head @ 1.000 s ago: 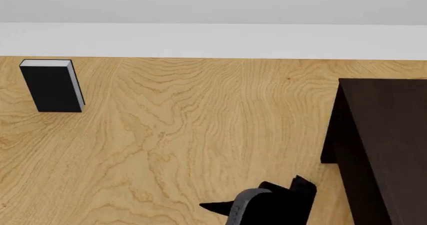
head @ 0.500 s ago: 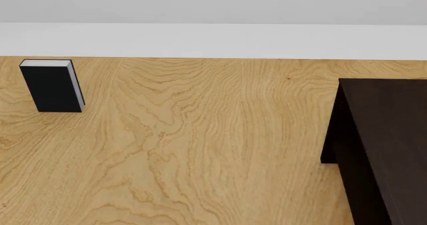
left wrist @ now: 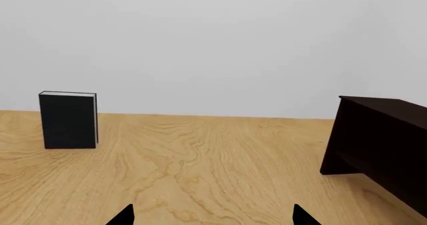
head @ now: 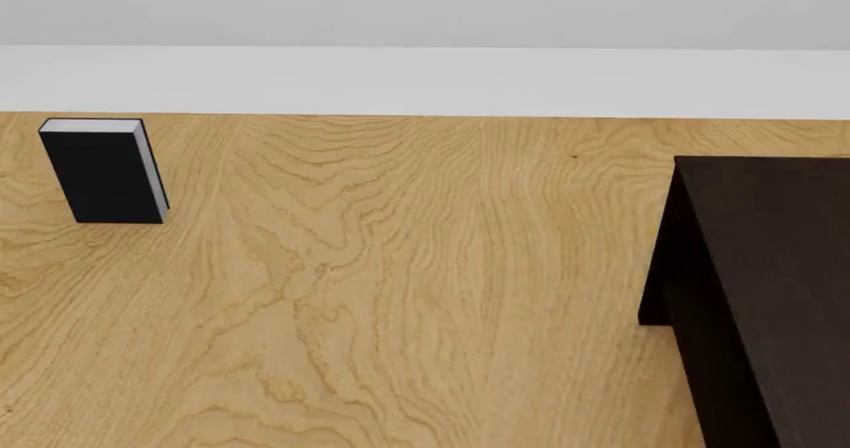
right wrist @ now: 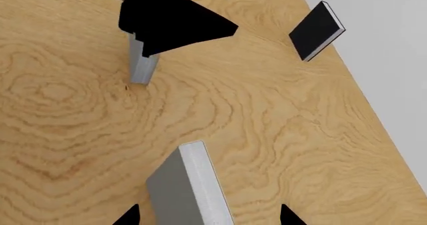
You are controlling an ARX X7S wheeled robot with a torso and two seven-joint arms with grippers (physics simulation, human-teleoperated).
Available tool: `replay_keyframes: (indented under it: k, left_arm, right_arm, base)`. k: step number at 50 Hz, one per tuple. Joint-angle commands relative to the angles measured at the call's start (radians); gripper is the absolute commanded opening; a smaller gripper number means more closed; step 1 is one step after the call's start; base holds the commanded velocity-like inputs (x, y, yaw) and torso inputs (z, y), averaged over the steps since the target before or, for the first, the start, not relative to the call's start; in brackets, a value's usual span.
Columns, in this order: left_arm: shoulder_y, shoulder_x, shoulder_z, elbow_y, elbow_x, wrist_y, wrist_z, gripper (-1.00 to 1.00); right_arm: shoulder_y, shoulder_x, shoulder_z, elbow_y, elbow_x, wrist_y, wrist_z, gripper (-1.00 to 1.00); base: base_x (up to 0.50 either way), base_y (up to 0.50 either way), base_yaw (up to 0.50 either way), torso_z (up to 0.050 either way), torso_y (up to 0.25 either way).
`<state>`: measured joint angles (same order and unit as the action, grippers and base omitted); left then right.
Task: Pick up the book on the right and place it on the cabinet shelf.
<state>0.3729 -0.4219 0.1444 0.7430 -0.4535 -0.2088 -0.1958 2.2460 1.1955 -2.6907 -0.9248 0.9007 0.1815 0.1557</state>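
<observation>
Gone from the head view is the dark arm seen a second ago. Right gripper (right wrist: 207,216) is spread, hovering just above the book (right wrist: 189,188) standing on the wooden surface (right wrist: 280,125); left gripper (left wrist: 212,216) is spread too. Second grey book (right wrist: 143,64), black book (head: 104,169) and cabinet (head: 763,289) stand well apart before a pale wall (left wrist: 213,40).

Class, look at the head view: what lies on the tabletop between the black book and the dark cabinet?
Nothing: between the black book and the cabinet there is only bare wooden tabletop. The left wrist view shows the same.

Two grey books (right wrist: 190,190); one black book (head: 104,170); one cabinet (head: 763,289)
</observation>
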Motion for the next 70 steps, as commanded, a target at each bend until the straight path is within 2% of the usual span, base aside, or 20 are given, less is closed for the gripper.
replay_keyframes:
  k: [1,44,70]
  left_arm:
    - [-0.003,-0.003,0.007,0.000,0.001,-0.002,-0.004,1.00]
    - [0.012,-0.007,0.019,-0.015,0.015,0.035,-0.012,1.00]
    - [0.032,-0.013,0.025,-0.020,0.017,0.059,-0.013,1.00]
  right_arm:
    - [-0.041,-0.027,0.023,0.083,0.014,-0.045,-0.036,1.00]
    - [-0.295,-0.241,0.167,0.392,0.072,-0.206,-0.115,1.00]
    - [-0.399,-0.306,0.224,0.503,0.115,-0.281,-0.174,1.00]
  base:
    - [0.00,0.00,0.00,0.000,0.000]
    - [0.00,0.00,0.00,0.000,0.000]
    - [0.00,0.00,0.00,0.000,0.000]
